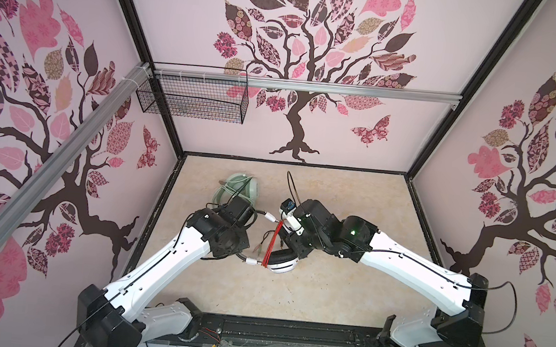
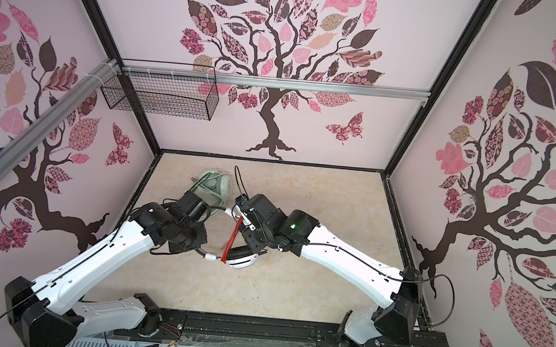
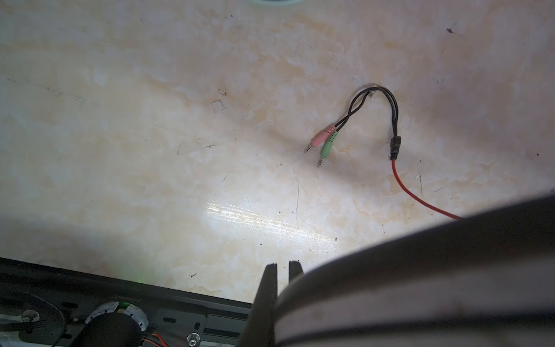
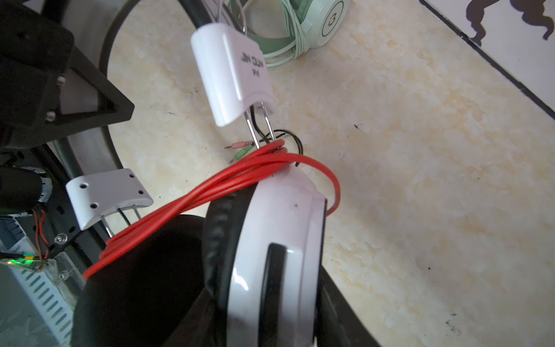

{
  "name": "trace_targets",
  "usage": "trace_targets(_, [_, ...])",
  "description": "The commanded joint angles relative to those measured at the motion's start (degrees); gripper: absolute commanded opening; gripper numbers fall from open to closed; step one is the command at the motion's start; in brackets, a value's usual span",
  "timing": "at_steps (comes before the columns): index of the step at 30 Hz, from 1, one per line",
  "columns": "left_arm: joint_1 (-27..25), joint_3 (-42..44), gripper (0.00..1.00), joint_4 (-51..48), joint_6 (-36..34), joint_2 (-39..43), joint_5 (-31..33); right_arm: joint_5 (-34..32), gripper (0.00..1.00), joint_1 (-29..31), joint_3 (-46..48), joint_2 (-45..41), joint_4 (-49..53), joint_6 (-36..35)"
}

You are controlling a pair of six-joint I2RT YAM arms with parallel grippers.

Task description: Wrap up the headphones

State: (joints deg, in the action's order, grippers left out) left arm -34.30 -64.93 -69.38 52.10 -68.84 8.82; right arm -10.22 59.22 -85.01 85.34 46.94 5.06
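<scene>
Fingertips of the left gripper [image 3: 285,268] stood closed up, only a sliver of table [image 3: 150,120] showing between them. The headband [image 3: 420,270] of the white pair [image 4: 279,216] ran hard against one finger (pinched or merely leaning, I could not tell). Right gripper [image 1: 288,251] sat directly over that pair's cups in both top views. Its jaws stood part open, most likely clamped on the headset. Red cable [image 4: 195,192] lay in several turns across the thin wires above both cups. Its loose end, a black splitter and pink and green plugs [image 3: 322,144], rested on the table just beside. The white pair sat mid-table between the two arms. Mint pair [image 1: 238,188] lay near it, toward the back wall and left of centre, with pale cable looped about it.
</scene>
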Motion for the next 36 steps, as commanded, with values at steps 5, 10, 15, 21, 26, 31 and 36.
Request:
trace_targets(5, [-1.2,-3.6,0.0,-6.0,3.4,-3.0,10.8,-4.2,0.4,2.3,-5.1,0.5,1.0,0.6])
trace_targets(10, [-1.4,-4.5,0.0,-7.9,6.0,-4.4,12.0,-1.4,0.4,2.5,-5.6,0.1,0.2,3.2])
trace_targets(15, [-1.5,-5.0,0.0,-6.8,5.6,-3.6,10.4,0.1,0.45,2.5,-3.8,-0.7,-2.2,4.2])
trace_targets(21, [-1.5,-3.8,0.0,-3.3,3.5,-0.8,7.8,1.0,0.71,2.5,-1.4,-2.5,-3.8,3.4])
trace_targets(26, [-1.5,-2.7,0.0,-2.8,2.5,0.3,8.3,-1.3,0.79,2.3,-2.2,-7.5,-1.3,1.9])
trace_targets(31, [-1.0,-5.0,0.0,-3.3,1.0,0.4,6.1,8.2,0.8,-10.2,2.3,-18.3,-2.2,3.7])
trace_targets(36, [0.9,-8.2,0.0,-2.6,0.5,2.3,0.4,23.7,0.8,-29.8,12.7,-28.3,-7.2,6.3])
